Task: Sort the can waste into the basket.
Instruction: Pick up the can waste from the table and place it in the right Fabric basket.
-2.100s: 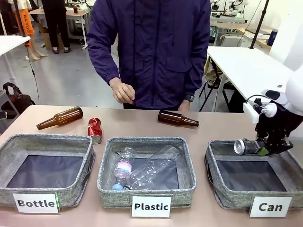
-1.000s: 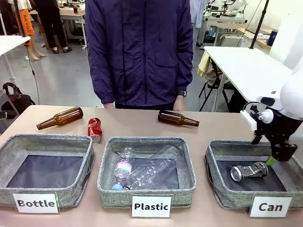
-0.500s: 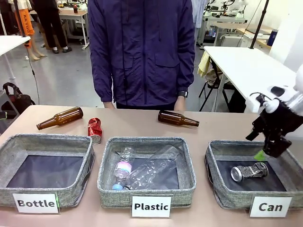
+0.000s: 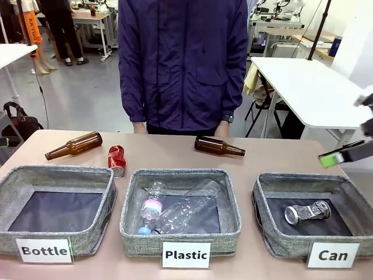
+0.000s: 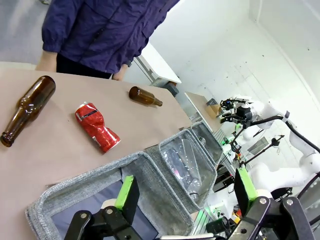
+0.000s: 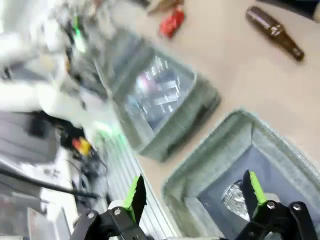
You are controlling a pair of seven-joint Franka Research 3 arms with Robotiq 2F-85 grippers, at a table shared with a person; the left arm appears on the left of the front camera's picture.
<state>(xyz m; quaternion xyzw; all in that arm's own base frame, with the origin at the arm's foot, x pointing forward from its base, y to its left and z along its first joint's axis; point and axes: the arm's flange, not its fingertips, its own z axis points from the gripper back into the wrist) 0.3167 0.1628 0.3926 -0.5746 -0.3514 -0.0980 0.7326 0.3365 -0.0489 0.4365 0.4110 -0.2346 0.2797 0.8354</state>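
The silver can [image 4: 307, 212] lies on the dark bottom of the grey basket [image 4: 260, 204] labelled "Can". The red can [image 4: 116, 160] lies on the table behind the "Bottle" basket [image 4: 11, 175]. My right gripper [image 4: 341, 156] hangs open and empty at the right edge, above and behind the Can basket. In its blurred wrist view the right gripper [image 6: 195, 192] is above the basket [image 6: 210, 145], with the silver can [image 6: 232, 197] inside. My left gripper [image 5: 185, 192] is open and empty over the Bottle basket [image 5: 100, 182], with the red can [image 5: 96, 127] beyond.
Two brown bottles [image 4: 74, 145] [image 4: 218, 146] lie on the table's far half. The middle "Plastic" basket [image 4: 180, 175] holds clear plastic bottles. A person in a dark blue jacket [image 4: 183, 64] stands at the far edge, hands down.
My right gripper let the silver can drop into the Can basket, then rose and swung away to the right. The can now lies still. The person shifted slightly.
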